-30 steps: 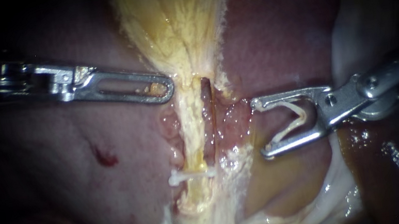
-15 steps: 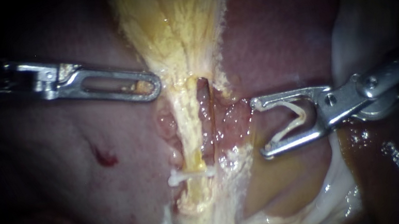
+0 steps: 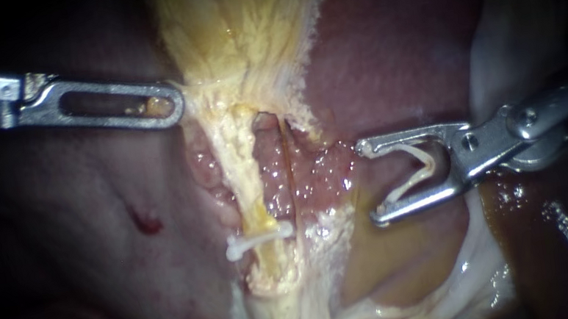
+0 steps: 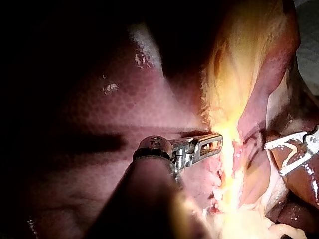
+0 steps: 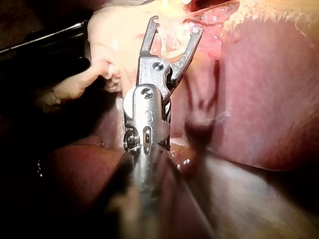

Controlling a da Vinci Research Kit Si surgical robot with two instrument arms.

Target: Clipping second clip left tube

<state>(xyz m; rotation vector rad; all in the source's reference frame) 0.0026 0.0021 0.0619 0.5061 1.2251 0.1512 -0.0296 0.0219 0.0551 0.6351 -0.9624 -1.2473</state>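
The left tube (image 3: 244, 165) is a pale yellow strand running down from the gallbladder (image 3: 244, 31). A white clip (image 3: 258, 239) sits across its lower part. My left instrument (image 3: 177, 109) has its slotted jaws shut on the edge of the yellow tissue at the tube's top, holding it taut to the left; in the left wrist view its jaws (image 4: 215, 143) meet that same tissue. My right instrument (image 3: 369, 183) stands apart to the right of the tubes, its jaws spread around an open white clip (image 3: 415, 167) that both touch. The right wrist view shows these jaws (image 5: 175, 27) and the loaded clip (image 5: 174, 50).
Dark red liver (image 3: 393, 40) lies on both sides of the tubes, with a small blood spot (image 3: 146, 222) on the left. A second, redder tube (image 3: 285, 170) runs just right of the left tube. Pale, wet tissue (image 3: 463, 275) lies below the right instrument.
My left instrument has moved left and slightly up, drawing the yellow tissue, the tubes and the placed clip leftward. My right instrument has not moved.
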